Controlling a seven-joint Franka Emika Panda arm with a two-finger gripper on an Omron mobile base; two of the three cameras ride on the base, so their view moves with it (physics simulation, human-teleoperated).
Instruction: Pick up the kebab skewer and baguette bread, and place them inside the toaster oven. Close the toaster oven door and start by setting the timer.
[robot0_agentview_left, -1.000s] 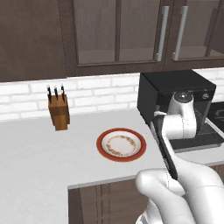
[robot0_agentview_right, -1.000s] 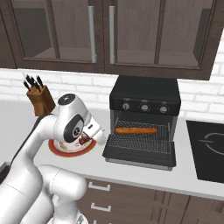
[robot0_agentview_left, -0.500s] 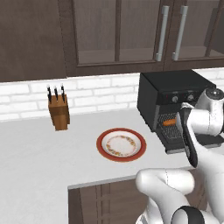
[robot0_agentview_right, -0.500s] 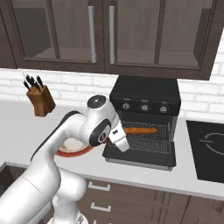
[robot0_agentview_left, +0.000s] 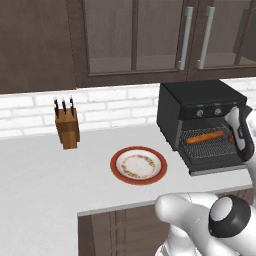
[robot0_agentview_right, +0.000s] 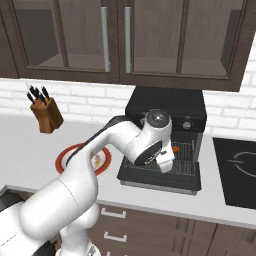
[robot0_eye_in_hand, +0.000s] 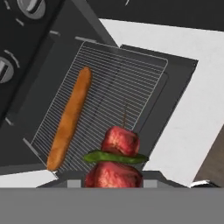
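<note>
— Holding anything, that gripper (robot0_agentview_right: 167, 162)?
— Yes, its jaws are clamped on the kebab skewer (robot0_eye_in_hand: 116, 157), red meat chunks with a green slice between them, hanging over the toaster oven door (robot0_eye_in_hand: 175, 94), which lies dropped open.
— And the baguette bread (robot0_eye_in_hand: 69, 118)?
— Lying on the wire rack (robot0_eye_in_hand: 109, 96) inside the toaster oven (robot0_agentview_left: 197, 107), along the rack's inner edge, well apart from the skewer.
— What else is on the counter (robot0_agentview_left: 40, 170)?
— A plate (robot0_agentview_left: 138, 165) near its front edge, and a knife block (robot0_agentview_left: 67, 129) by the back edge.
</note>
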